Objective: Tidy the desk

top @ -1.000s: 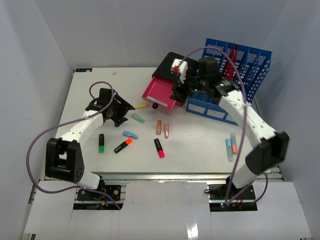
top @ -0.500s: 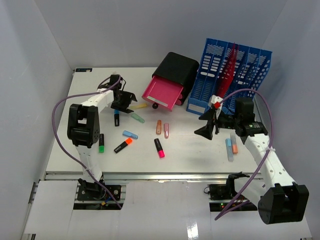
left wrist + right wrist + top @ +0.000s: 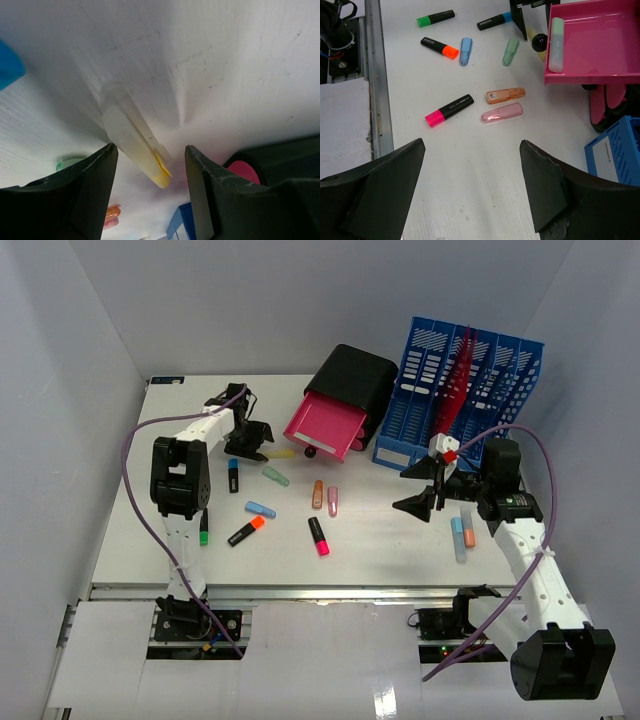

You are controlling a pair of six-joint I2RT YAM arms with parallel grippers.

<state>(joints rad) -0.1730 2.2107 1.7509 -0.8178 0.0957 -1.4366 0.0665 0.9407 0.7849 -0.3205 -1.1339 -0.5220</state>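
Note:
On the white desk lie several loose highlighters. A pale yellow highlighter lies in front of the pink drawer. My left gripper is low over it. In the left wrist view the yellow highlighter lies between the open jaws of the left gripper, with a gap on each side. My right gripper hovers open over bare desk at the right middle. The right wrist view shows the right gripper holding nothing, and a pale green highlighter inside the pink drawer.
The drawer's black housing and a blue file rack stand at the back. A pink-and-black highlighter, an orange one and a clear pink one lie mid-desk. Two more lie at the right.
The left gripper has moved back and right to the yellow highlighter, jaws narrowing slightly. The right arm has pulled away from the drawer to the right middle of the desk.

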